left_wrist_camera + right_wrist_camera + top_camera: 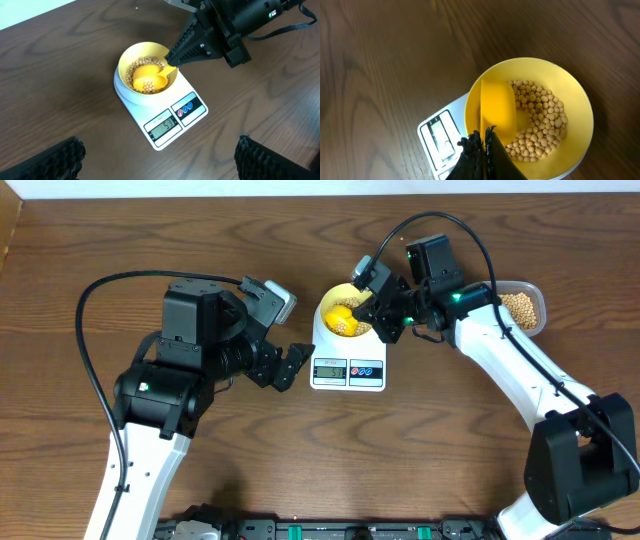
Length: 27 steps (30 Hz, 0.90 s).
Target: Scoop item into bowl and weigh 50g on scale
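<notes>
Centre left: left gripper (290, 365), fingers spread wide and empty, just beside the scale (348, 372). Centre: bowl (142, 49) of beans (545, 112) on the scale. Right gripper (376, 304) is clamped on the handle of the scoop (497, 110), which sits inside the bowl. Upper right: tub (525, 305).

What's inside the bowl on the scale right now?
The bowl holds tan beans and the yellow scoop, gripped by the right fingers. Whatever lies under the scoop, and the bowl's floor, are hidden.
</notes>
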Available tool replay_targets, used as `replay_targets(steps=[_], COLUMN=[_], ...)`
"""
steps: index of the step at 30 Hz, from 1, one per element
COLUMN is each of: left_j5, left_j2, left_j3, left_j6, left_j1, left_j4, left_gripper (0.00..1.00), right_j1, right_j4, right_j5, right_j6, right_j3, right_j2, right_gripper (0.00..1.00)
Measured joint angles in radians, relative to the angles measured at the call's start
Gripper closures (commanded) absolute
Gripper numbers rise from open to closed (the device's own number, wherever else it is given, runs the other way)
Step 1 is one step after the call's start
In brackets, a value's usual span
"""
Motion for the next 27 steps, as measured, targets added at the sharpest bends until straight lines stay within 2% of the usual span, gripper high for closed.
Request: replay_targets(steps=[7,16,27], left_j5=[0.0,0.0,0.0], left_j2=[0.0,0.0,0.0], left_j3=[0.0,0.0,0.0], left_j6=[0.0,0.0,0.0], left_j1=[0.0,0.0,0.0], left_j4=[0.0,0.0,0.0], left_gripper=[0.02,0.02,0.02], right_j1=[-0.003,-0.079,-0.108], right_j4=[0.013,0.055,0.069], right_j5=[-0.002,-0.008,-0.081], right_j6=[0.024,0.179,0.212], right_j3=[0.0,0.0,0.0], right_j2=[0.0,0.0,0.0], right_gripper=[0.99,0.99,0.99])
